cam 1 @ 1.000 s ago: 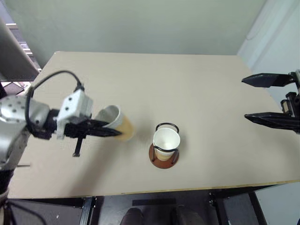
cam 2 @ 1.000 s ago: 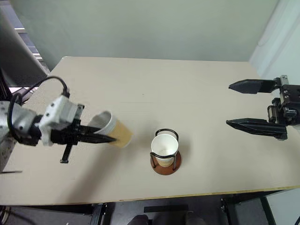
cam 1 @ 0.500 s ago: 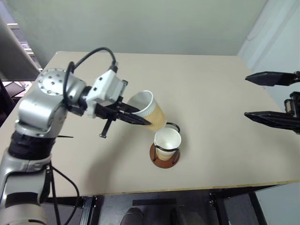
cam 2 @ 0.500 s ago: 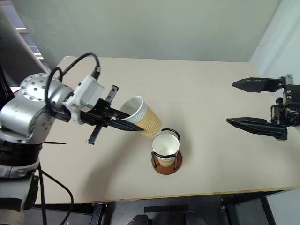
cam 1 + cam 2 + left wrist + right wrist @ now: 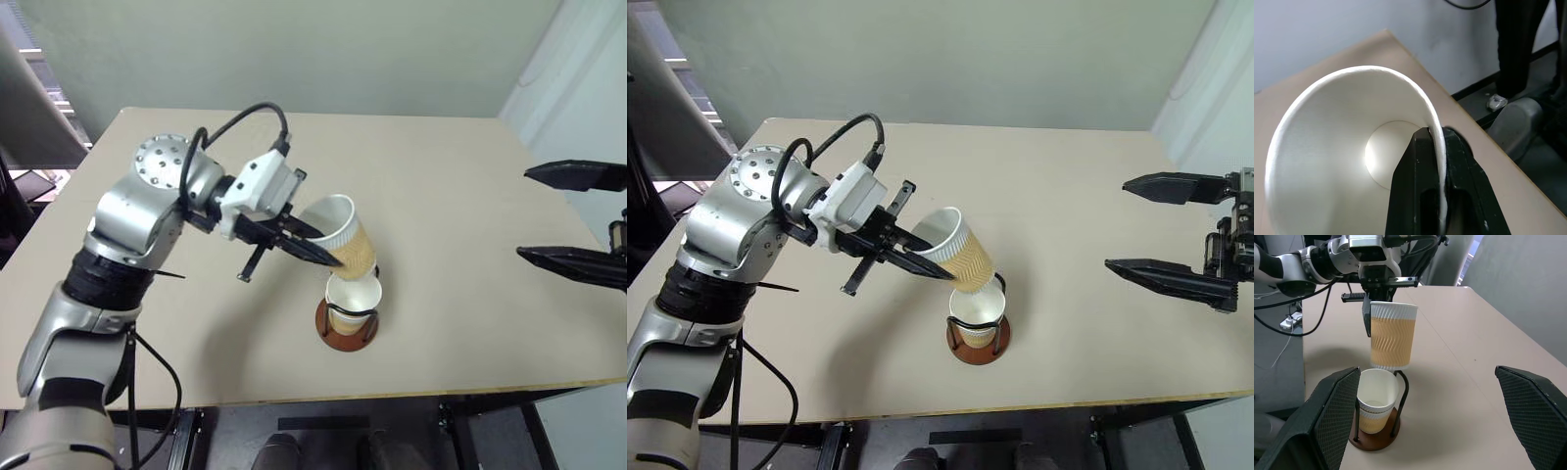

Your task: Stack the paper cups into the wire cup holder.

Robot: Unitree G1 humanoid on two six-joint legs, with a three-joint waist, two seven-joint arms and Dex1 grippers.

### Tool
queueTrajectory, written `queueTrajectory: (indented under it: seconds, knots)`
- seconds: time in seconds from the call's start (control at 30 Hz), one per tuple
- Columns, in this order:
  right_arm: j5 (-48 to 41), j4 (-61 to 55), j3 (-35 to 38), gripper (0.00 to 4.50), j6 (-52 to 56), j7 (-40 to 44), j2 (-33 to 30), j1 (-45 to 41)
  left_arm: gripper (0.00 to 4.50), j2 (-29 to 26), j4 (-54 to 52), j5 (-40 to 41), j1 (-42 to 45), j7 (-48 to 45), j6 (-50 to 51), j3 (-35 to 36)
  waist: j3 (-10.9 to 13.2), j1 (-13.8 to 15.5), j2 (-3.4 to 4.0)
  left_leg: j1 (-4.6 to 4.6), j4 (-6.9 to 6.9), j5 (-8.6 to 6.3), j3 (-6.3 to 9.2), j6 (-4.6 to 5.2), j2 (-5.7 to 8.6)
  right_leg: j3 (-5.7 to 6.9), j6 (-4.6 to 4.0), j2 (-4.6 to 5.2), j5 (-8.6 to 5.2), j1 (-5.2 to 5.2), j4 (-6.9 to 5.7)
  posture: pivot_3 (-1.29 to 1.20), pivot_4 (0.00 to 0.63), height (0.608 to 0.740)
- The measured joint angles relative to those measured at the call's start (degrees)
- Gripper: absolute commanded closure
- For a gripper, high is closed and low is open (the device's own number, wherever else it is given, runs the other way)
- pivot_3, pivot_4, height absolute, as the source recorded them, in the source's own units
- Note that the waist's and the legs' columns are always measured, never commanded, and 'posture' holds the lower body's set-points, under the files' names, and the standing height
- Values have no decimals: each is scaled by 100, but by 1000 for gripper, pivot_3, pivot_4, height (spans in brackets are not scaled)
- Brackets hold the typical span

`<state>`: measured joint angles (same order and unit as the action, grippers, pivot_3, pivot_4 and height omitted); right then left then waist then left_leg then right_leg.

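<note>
Carried paper cup (image 5: 348, 243) now just above the wire cup holder (image 5: 345, 328).
Left gripper (image 5: 321, 253) jaws clenched on its rim, raised from counter (image 5: 451, 196); right gripper (image 5: 1164, 231) spread wide, unmoved.

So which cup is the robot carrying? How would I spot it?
Look at the tan table, then the little wire cup holder near its front edge. Just above it hangs a tilted paper cup, pinched at its rim by the left gripper; the other cup sits in the holder.
</note>
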<state>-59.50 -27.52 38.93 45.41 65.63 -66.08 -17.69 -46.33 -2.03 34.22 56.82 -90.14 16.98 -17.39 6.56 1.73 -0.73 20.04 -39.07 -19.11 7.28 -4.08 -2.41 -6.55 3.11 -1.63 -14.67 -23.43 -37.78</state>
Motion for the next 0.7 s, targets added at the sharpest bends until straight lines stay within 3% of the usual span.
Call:
queueTrajectory:
  seconds: [0.2,0.7]
  knots:
    - [-98,-46,150,8,61,-54,-37,113,4457,-50,-6,-131,-11,-4,-310,-481,0,7,0,2,-1,-1,12,2,17,-2,13,9,-7,3,1,0,150,740]
    - [-156,-253,494,8,194,-153,-121,366,4457,238,39,-732,-160,-9,-860,-847,0,16,0,3,-5,-5,15,14,43,-3,32,31,-14,14,5,0,150,740]
